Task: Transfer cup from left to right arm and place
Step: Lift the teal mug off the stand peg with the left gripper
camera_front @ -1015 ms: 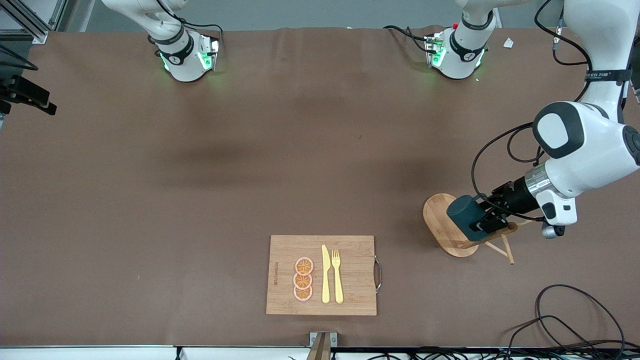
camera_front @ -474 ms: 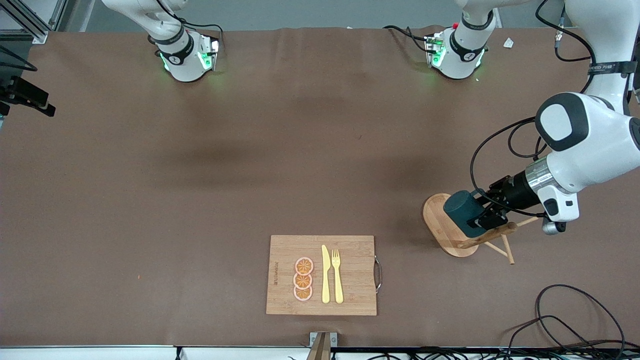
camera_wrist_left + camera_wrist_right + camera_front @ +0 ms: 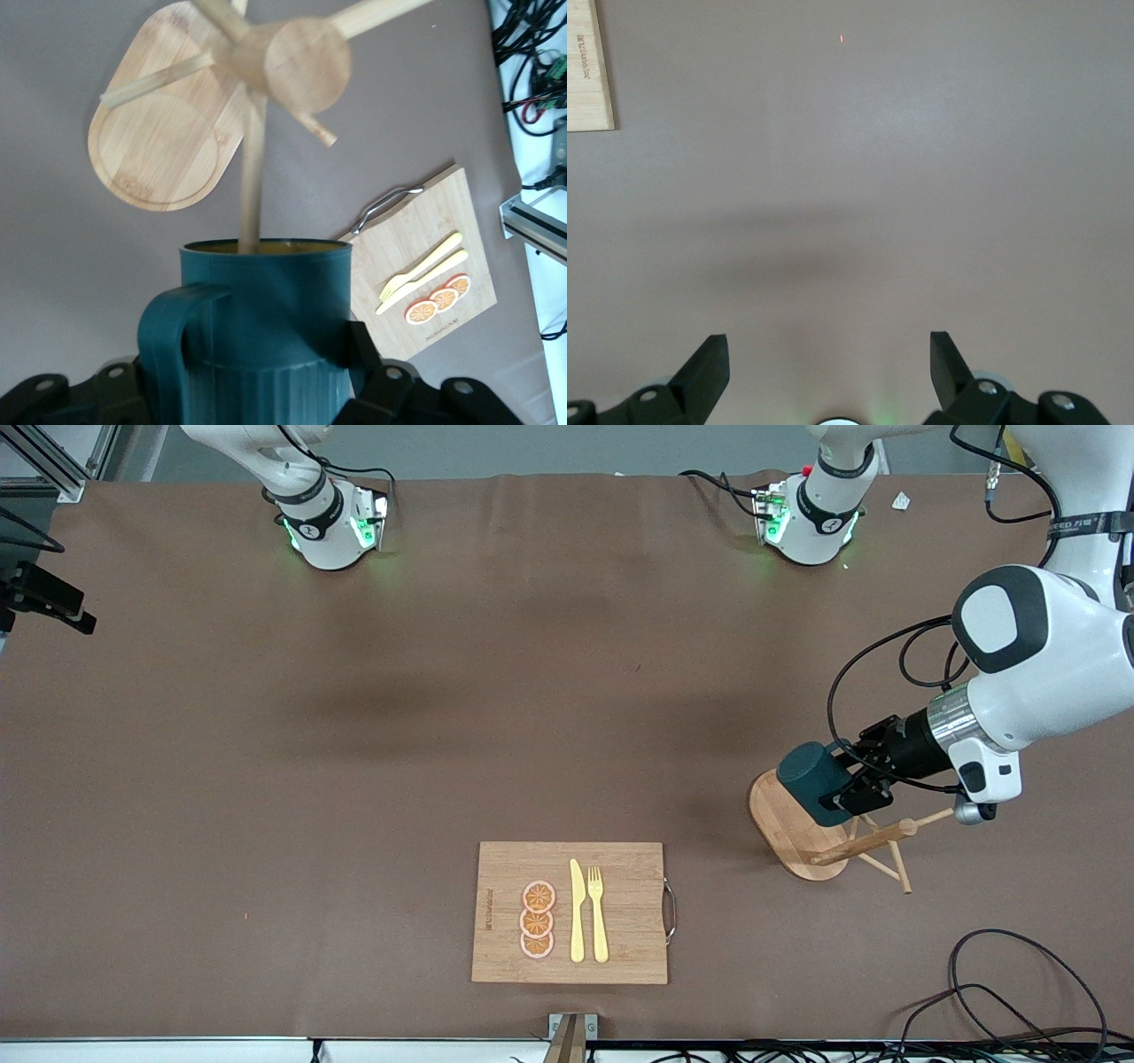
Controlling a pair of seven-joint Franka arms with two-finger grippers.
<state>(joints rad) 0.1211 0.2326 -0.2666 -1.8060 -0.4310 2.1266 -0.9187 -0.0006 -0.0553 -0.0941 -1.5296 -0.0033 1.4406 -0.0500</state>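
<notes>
The cup (image 3: 813,781), a dark teal mug with a loop handle, is held on its side in my left gripper (image 3: 852,786), over the oval wooden base of a mug rack (image 3: 781,828). In the left wrist view the cup (image 3: 266,332) fills the foreground, its ochre inside just showing at the rim, with the gripper's black fingers (image 3: 359,345) pressed on its sides. One of the rack's wooden pegs (image 3: 252,177) reaches to the cup's mouth. My right gripper (image 3: 828,359) is open and empty over bare brown table; its fingers show at the left edge of the front view.
A wooden cutting board (image 3: 570,912) lies near the front edge with three orange slices (image 3: 537,919), a yellow knife (image 3: 577,911) and a yellow fork (image 3: 598,912). Black cables (image 3: 1001,992) lie at the left arm's front corner.
My left gripper has lifted the cup up, toward the arm bases. One of the rack's pegs reaches into its mouth.
</notes>
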